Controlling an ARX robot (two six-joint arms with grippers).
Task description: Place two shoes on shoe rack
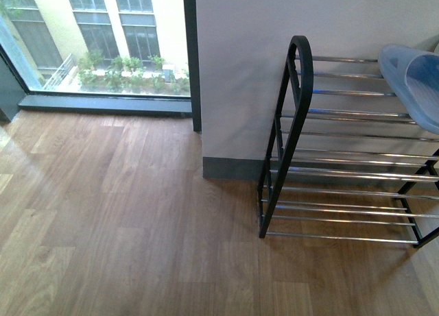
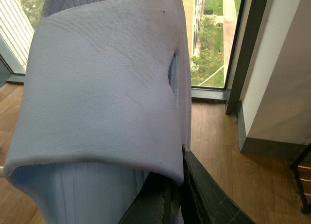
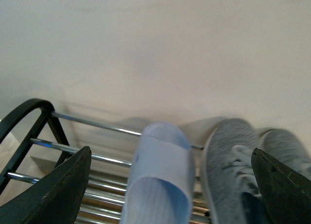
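Here the left gripper (image 2: 177, 195) clamps a pale blue slide sandal (image 2: 107, 97); the right gripper (image 3: 175, 185) gapes before another slide (image 3: 158, 180) on the shoe rack (image 1: 343, 158), grey sneakers (image 3: 238, 170) just right.

- shoe rack (image 1: 295, 124) – thin black frame, shiny silver rods
- slipper (image 3: 158, 185) on the rack – pale blue, ribbed footbed
- slipper (image 2: 107, 102) in the left wrist view – same pale lilac-blue, faint leathery grain
- two sneakers (image 3: 233, 170) – heathered grey knit, grey laces
- floor (image 1: 123, 220) – brown woodgrain planks
- wall (image 1: 274, 28) – off-white, grey skirting

Slipper (image 3: 158, 185) on rack (image 1: 343, 158) top, sneakers (image 3: 233, 170) beside it.
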